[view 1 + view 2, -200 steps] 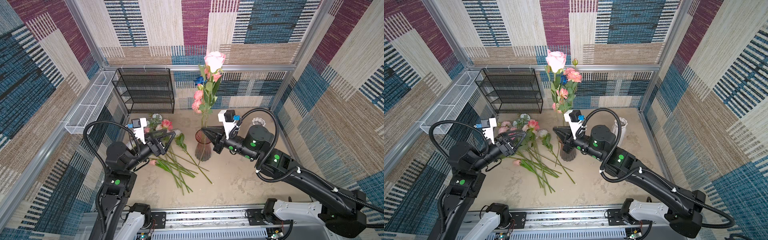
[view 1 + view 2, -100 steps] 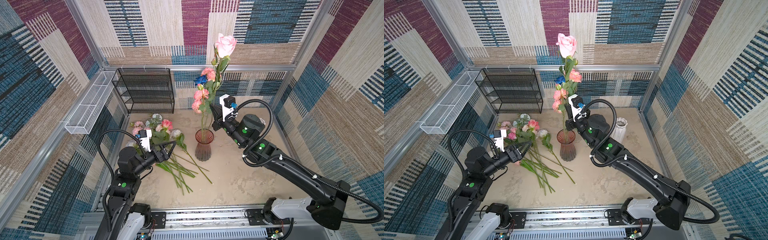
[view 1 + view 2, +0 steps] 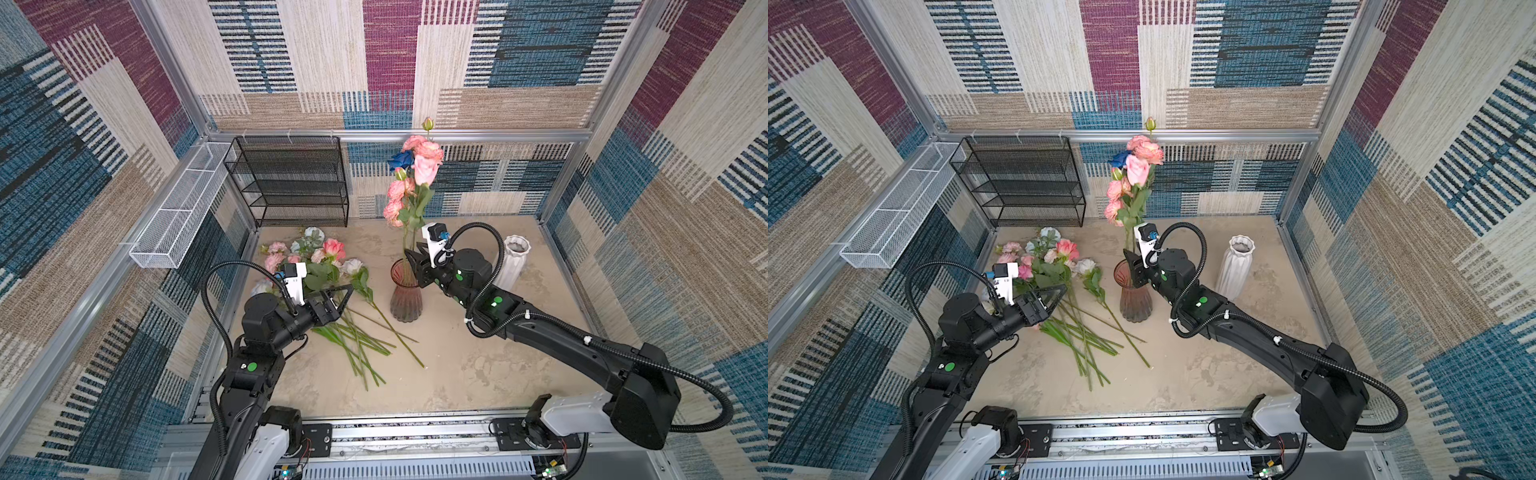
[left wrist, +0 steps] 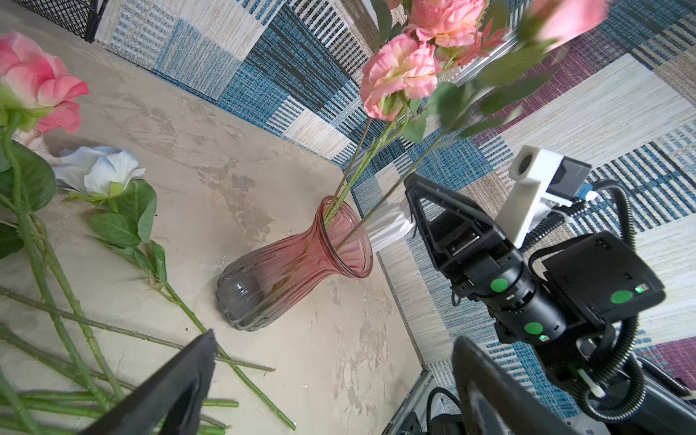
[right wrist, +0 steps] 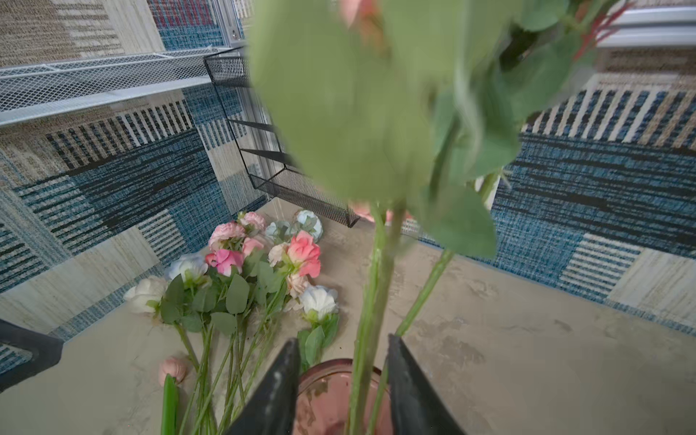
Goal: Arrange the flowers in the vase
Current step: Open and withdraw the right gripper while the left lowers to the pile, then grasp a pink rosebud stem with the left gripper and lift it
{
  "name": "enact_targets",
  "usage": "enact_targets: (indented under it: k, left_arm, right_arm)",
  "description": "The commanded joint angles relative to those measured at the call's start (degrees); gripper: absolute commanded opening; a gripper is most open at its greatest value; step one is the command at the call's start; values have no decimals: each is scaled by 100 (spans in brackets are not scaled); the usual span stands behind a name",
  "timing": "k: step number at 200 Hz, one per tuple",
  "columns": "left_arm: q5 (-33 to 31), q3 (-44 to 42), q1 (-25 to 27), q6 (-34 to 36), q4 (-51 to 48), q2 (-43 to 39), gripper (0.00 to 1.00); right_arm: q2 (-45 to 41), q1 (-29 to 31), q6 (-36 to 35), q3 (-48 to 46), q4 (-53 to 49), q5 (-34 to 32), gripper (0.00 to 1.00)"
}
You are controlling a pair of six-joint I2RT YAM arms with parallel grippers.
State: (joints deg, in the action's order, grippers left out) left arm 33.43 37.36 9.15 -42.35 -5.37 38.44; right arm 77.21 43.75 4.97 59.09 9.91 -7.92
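leaves (image 5: pixel 339 113) smear blurry across the right wrist view, hiding blooms (image 3: pixel 419 166) that stand in the pink vase (image 3: pixel 405 307). right jaws released, straddling their stems (image 5: pixel 371 282). left jaws gaping empty above loose flowers (image 3: pixel 332 249) lying on the surface (image 3: pixel 457 374) beside the vase; white vase (image 3: pixel 515 257) opposite.

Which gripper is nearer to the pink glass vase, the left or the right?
Right. The right gripper is at the rim of the pink glass vase, its jaws open around the stems in it. The left gripper is apart, above the loose flowers.
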Motion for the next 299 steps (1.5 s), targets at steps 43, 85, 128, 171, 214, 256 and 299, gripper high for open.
enact_targets:
  k: [43,85,128,171,214,256,299]
  left_arm:
    - [27,-127,-1,-175,85,137,99]
    - [-386,-172,-1,-217,-291,253,99]
    - [-1298,-11,-12,-6,-1463,873,74]
    - [-1255,-181,0,-451,-528,2100,46]
    - [-1207,-76,186,-744,525,3342,37]
    - [-1308,145,613,-915,895,4206,39]
    - [-1177,266,901,-1095,1145,4836,44]
  right_arm:
    - [-682,-3,778,-278,-454,437,69]
    - [-1441,0,1041,-594,-540,792,72]
    - [-2115,-4,1289,-995,-727,886,63]
    - [-2425,0,1415,-1268,-780,762,57]
    - [-2575,0,1431,-1355,-907,633,55]
    - [-2742,0,1450,-1467,-958,482,55]
    - [-2815,-4,1448,-1485,-1030,418,55]
